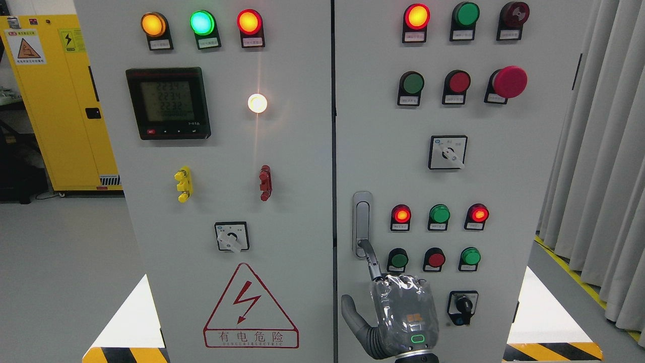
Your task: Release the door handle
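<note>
The silver door handle (362, 222) stands upright in its recess on the right cabinet door (534, 201), close to the seam between the two doors. My right hand (400, 317), its back wrapped in clear plastic, comes up from the bottom edge just below the handle. One finger (372, 262) is stretched up and its tip touches the handle's lower end. The thumb (350, 315) is spread out to the left. The fingers are not closed around the handle. My left hand is not in view.
The right door carries lamps, push buttons, a red mushroom button (509, 81) and rotary switches (447, 152), (462, 307) beside the hand. The left door (227, 201) has a meter and a warning triangle. A yellow cabinet (60, 101) stands at left, a curtain (599, 176) at right.
</note>
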